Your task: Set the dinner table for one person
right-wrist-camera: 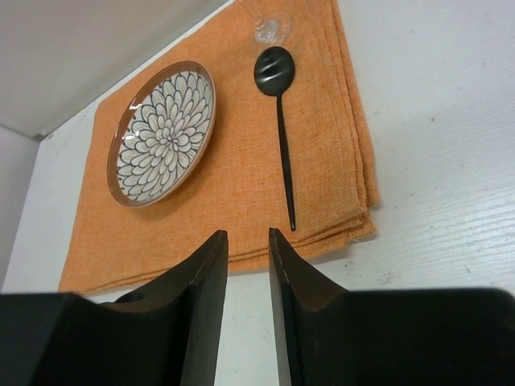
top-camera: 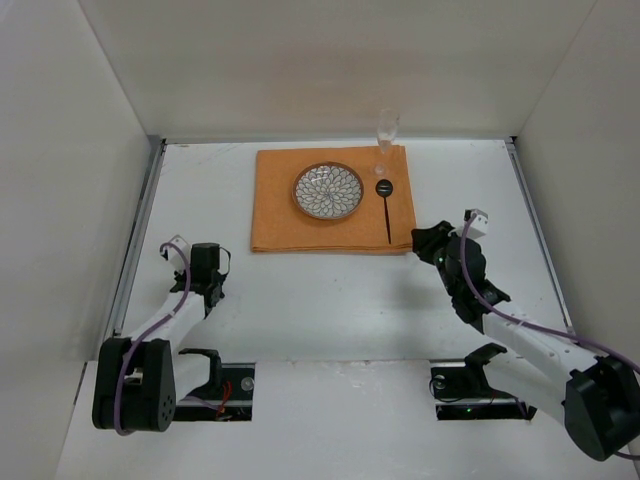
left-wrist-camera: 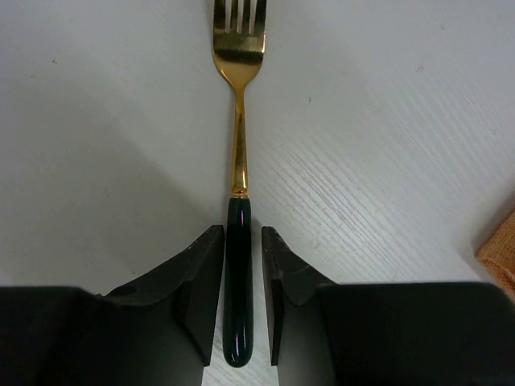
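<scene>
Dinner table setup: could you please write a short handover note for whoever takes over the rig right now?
Left gripper: open, jaws flanking the dark handle of the fork, not yet clamped. The fork lies flat on the dinner table, left of the orange mat.
Right gripper: slightly open, empty, near the mat's right corner.
Done: plate, black spoon and glass on the mat.
Left: grip the fork and lay it beside the plate.

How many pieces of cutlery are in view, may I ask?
2: a black spoon on the orange mat beside the plate; a gold fork on the table between the left gripper's jaws.
</scene>
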Robot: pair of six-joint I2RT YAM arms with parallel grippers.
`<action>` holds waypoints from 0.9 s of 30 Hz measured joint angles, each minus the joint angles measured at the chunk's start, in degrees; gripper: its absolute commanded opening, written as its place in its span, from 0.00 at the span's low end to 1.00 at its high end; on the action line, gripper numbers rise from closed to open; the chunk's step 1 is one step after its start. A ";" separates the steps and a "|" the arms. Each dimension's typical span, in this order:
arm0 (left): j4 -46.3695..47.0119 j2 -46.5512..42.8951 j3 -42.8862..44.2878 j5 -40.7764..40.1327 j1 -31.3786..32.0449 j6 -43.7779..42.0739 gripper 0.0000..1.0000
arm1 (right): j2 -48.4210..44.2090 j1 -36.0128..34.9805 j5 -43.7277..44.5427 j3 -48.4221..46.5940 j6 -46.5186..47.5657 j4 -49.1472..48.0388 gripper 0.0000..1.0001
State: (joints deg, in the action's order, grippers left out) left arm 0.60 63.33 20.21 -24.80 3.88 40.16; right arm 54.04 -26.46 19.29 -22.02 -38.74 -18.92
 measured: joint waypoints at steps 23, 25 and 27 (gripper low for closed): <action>4.17 3.19 1.16 6.38 -3.58 2.25 0.00 | -5.77 0.24 1.90 0.00 0.57 0.17 0.35; 1.73 1.60 1.14 6.34 -2.89 2.14 0.00 | -6.21 0.24 1.97 0.00 0.59 0.17 0.35; -1.33 -0.55 1.16 5.64 -1.29 1.84 0.00 | -6.19 0.24 1.99 0.00 0.57 0.13 0.35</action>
State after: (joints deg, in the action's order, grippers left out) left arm -0.73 62.78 21.37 -19.16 2.59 42.00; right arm 47.86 -26.22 21.28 -22.02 -38.17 -18.79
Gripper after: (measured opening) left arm 0.116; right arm 0.352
